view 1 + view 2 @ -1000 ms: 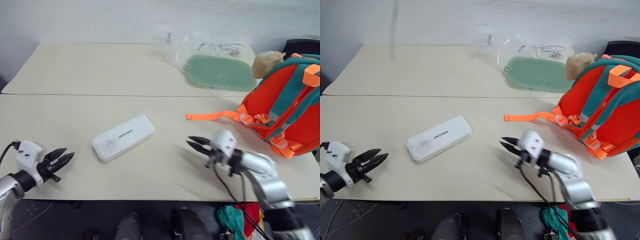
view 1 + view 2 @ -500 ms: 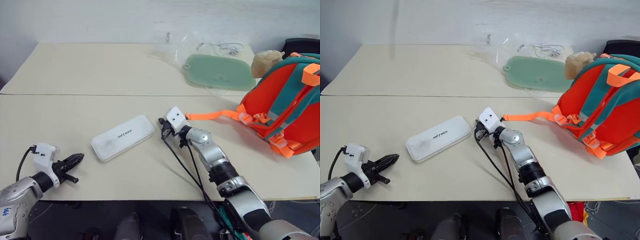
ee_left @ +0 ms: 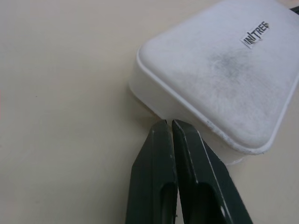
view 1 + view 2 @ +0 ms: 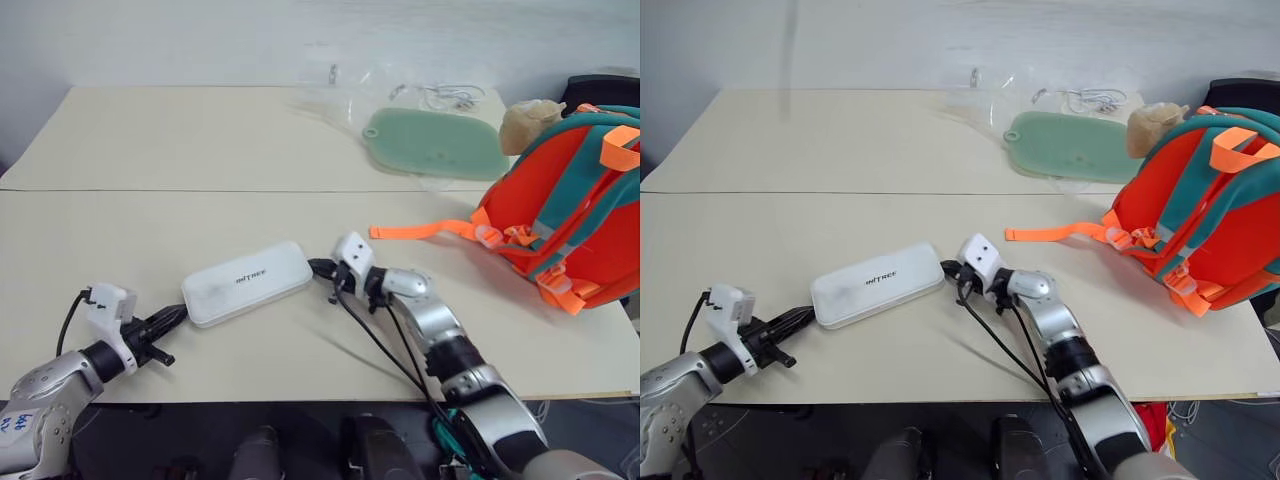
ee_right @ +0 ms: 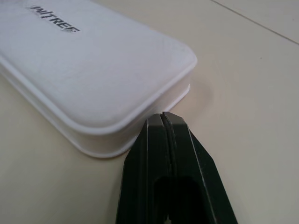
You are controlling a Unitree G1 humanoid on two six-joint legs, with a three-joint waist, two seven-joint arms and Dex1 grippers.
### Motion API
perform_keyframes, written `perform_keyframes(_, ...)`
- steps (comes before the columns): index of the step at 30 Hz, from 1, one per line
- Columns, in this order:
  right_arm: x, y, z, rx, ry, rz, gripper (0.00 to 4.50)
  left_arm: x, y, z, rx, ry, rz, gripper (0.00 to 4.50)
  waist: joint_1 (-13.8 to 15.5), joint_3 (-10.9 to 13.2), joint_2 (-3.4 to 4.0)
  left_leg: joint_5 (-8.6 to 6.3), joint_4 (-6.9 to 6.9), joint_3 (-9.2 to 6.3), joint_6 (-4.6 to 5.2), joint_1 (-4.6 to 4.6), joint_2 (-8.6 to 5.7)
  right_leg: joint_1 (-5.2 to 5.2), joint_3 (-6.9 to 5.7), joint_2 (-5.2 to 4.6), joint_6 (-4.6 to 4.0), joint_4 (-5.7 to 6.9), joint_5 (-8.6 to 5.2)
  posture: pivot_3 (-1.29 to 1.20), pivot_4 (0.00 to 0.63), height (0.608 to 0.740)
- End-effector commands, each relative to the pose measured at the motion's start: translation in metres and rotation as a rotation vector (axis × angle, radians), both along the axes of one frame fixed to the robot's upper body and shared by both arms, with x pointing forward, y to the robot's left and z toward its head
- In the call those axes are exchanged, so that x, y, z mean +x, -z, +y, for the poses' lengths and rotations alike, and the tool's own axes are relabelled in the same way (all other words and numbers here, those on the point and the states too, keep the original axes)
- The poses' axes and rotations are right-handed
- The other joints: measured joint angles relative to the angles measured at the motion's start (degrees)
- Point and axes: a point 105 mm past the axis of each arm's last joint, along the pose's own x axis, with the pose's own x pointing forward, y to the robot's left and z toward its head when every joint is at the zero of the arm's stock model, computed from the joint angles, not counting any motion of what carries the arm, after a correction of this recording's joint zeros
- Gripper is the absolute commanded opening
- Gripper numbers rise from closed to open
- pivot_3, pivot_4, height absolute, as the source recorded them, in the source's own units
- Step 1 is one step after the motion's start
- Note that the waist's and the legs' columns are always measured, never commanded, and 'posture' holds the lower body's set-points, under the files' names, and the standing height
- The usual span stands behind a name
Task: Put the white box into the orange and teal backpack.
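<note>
White box (image 4: 247,283) lies flat on the table (image 4: 150,150), toward the front edge and left of the middle, long axis slanting, turned slightly clockwise since 1 second ago. In the left eye view, the left gripper (image 4: 178,314) has come in from the front left corner and now has its clenched tips at the box's near left end. The right gripper (image 4: 318,267), which hung over the table a second ago, has swung across to the box's right end, fingers pressed together. The orange and teal backpack (image 4: 570,215) stands at the right edge, an orange strap (image 4: 420,230) trailing toward the middle, unchanged. A pale green pad (image 4: 435,145) lies near the far edge, beside clear plastic wrap (image 4: 345,95).

From the left wrist view, the 2 black fingers (image 3: 154,186) meet tip to tip, just at the box's rounded corner, holding nothing.

From the right wrist view, the fingers (image 5: 161,154) are likewise pressed together, tips against the box's side wall at its end.
</note>
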Motion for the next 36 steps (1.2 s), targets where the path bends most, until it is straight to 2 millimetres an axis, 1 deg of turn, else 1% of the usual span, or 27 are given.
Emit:
perform_keyframes(1, -0.02, -0.009, -0.009, -0.016, -0.052, 0.0, 0.0, 0.008, -0.002, -0.019, 0.029, 0.101, -0.016, 0.16, 0.0, 0.0, 0.0, -0.03, -0.01, 0.0, 0.06, 0.02, -0.01, 0.01, 0.0, -0.01, 0.0, 0.0, 0.0, 0.0, 0.15, 0.74)
perform_keyframes(2, -0.025, -0.007, -0.014, -0.031, -0.049, 0.008, 0.0, 0.01, -0.002, -0.023, 0.034, 0.12, -0.017, 0.16, 0.1, 0.0, 0.0, -0.02, -0.02, -0.01, 0.06, 0.02, -0.02, 0.02, -0.01, -0.02, 0.0, 0.02, 0.0, 0.0, 0.15, 0.74)
perform_keyframes(7, -0.053, -0.003, -0.052, -0.093, -0.016, 0.068, 0.0, 0.03, 0.0, -0.053, 0.048, 0.243, -0.036, 0.16, 0.8, 0.0, 0.01, -0.02, -0.04, 0.01, 0.05, 0.06, 0.0, 0.03, 0.0, 0.02, -0.01, 0.0, 0.0, 0.0, 0.15, 0.74)
perform_keyframes(10, -0.064, -0.002, -0.074, -0.134, 0.032, 0.094, 0.0, 0.038, 0.001, -0.069, 0.05, 0.311, -0.034, 0.16, 1.2, 0.0, 0.0, -0.03, -0.01, 0.02, 0.06, 0.06, -0.02, 0.05, 0.0, 0.02, -0.01, -0.02, 0.0, 0.0, 0.15, 0.74)
perform_keyframes(13, -0.069, 0.002, -0.089, -0.163, 0.077, 0.121, 0.0, 0.041, 0.003, -0.073, 0.072, 0.332, -0.027, 0.16, 1.3, 0.0, -0.01, -0.02, 0.01, 0.03, 0.07, 0.06, -0.01, 0.07, 0.0, 0.03, 0.0, -0.03, 0.0, 0.0, 0.15, 0.74)
perform_keyframes(16, -0.068, 0.003, -0.1, -0.184, 0.116, 0.107, 0.0, 0.042, 0.002, -0.068, 0.065, 0.302, -0.021, 0.16, 1.0, 0.0, 0.0, -0.02, -0.01, 0.04, 0.08, 0.11, 0.01, 0.08, 0.02, 0.06, -0.01, -0.01, 0.0, 0.0, 0.15, 0.74)
perform_keyframes(19, -0.065, -0.001, -0.111, -0.183, 0.163, 0.086, 0.0, 0.037, -0.001, -0.055, 0.027, 0.281, 0.035, 0.72, 1.2, 0.0, -0.01, -0.01, -0.01, 0.03, 0.08, 0.1, 0.02, 0.07, 0.0, 0.09, -0.01, 0.0, -0.01, 0.0, 0.15, 0.74)
perform_keyframes(20, -0.066, -0.002, -0.114, -0.187, 0.169, 0.084, 0.0, 0.034, -0.004, -0.051, 0.007, 0.285, 0.053, 1.07, 1.2, 0.0, -0.01, -0.01, 0.0, 0.02, 0.08, 0.08, 0.01, 0.06, 0.0, 0.08, 0.0, -0.01, -0.01, 0.0, 0.15, 0.74)
perform_keyframes(21, -0.067, -0.002, -0.118, -0.196, 0.175, 0.084, 0.0, 0.032, -0.005, -0.044, -0.005, 0.27, 0.094, 1.29, 1.2, 0.0, -0.02, -0.01, 0.01, 0.02, 0.08, 0.08, 0.01, 0.07, 0.0, 0.08, -0.01, -0.02, -0.01, 0.0, 0.15, 0.74)
perform_keyframes(22, -0.067, -0.002, -0.12, -0.203, 0.179, 0.083, 0.0, 0.03, -0.006, -0.039, -0.013, 0.259, 0.125, 1.61, 1.2, 0.0, -0.02, -0.01, 0.02, 0.02, 0.09, 0.08, 0.02, 0.07, 0.0, 0.08, 0.0, -0.01, -0.01, 0.0, 0.15, 0.74)
perform_keyframes(24, -0.07, -0.002, -0.124, -0.214, 0.18, 0.093, 0.0, 0.028, -0.014, -0.029, -0.052, 0.259, 0.194, 2.21, 1.1, 0.0, -0.01, -0.01, -0.01, 0.02, 0.08, 0.11, 0.02, 0.07, 0.01, 0.08, -0.01, 0.0, -0.01, 0.0, 0.15, 0.74)
perform_keyframes(26, -0.073, -0.002, -0.123, -0.221, 0.171, 0.105, 0.0, 0.026, -0.021, -0.025, -0.122, 0.264, 0.289, 2.8, 1.2, 0.0, -0.02, 0.0, 0.0, -0.01, 0.07, 0.11, 0.02, 0.07, -0.01, 0.1, -0.02, 0.02, -0.02, 0.0, 0.15, 0.74)
perform_keyframes(27, -0.074, -0.001, -0.123, -0.224, 0.164, 0.111, 0.0, 0.024, -0.023, -0.027, -0.165, 0.278, 0.351, 3.03, 1.2, 0.0, -0.01, 0.01, 0.0, -0.02, 0.07, 0.1, 0.02, 0.07, -0.01, 0.09, -0.03, 0.02, -0.02, 0.0, 0.15, 0.74)
perform_keyframes(28, -0.075, -0.001, -0.121, -0.222, 0.156, 0.117, 0.0, 0.023, -0.025, -0.028, -0.2, 0.286, 0.416, 3.37, 1.3, 0.0, -0.04, 0.01, 0.0, -0.01, 0.08, 0.1, 0.0, 0.07, 0.0, 0.08, -0.02, 0.03, -0.02, 0.0, 0.15, 0.74)
perform_keyframes(29, -0.076, -0.001, -0.12, -0.216, 0.149, 0.126, 0.0, 0.026, -0.031, -0.034, -0.295, 0.298, 0.482, 3.64, 1.4, 0.0, -0.05, 0.02, 0.02, -0.03, 0.08, 0.08, 0.01, 0.07, -0.02, 0.09, -0.02, 0.02, -0.02, 0.0, 0.15, 0.74)
perform_keyframes(31, -0.076, 0.0, -0.117, -0.211, 0.139, 0.134, 0.0, 0.034, -0.044, -0.045, -0.404, 0.338, 0.529, 3.64, 1.8, 0.0, -0.08, 0.04, 0.07, -0.06, 0.12, 0.03, -0.06, 0.08, -0.05, 0.07, -0.01, 0.01, -0.01, 0.0, 0.15, 0.74)
perform_keyframes(34, -0.075, 0.003, -0.11, -0.212, 0.124, 0.139, 0.0, 0.049, -0.037, -0.06, -0.447, 0.315, 0.668, 3.64, 2.1, 0.0, -0.09, 0.13, 0.16, -0.02, -0.05, 0.02, -0.09, 0.11, -0.04, 0.11, 0.03, 0.0, 0.0, 0.0, 0.15, 0.74)
perform_keyframes(36, -0.072, 0.006, -0.107, -0.212, 0.12, 0.141, 0.0, 0.055, -0.033, -0.072, -0.471, 0.32, 0.739, 3.64, 1.9, 0.1, -0.11, 0.15, 0.15, 0.01, -0.08, 0.03, -0.11, 0.11, -0.03, 0.12, 0.05, 0.01, -0.01, 0.0, 0.15, 0.74)
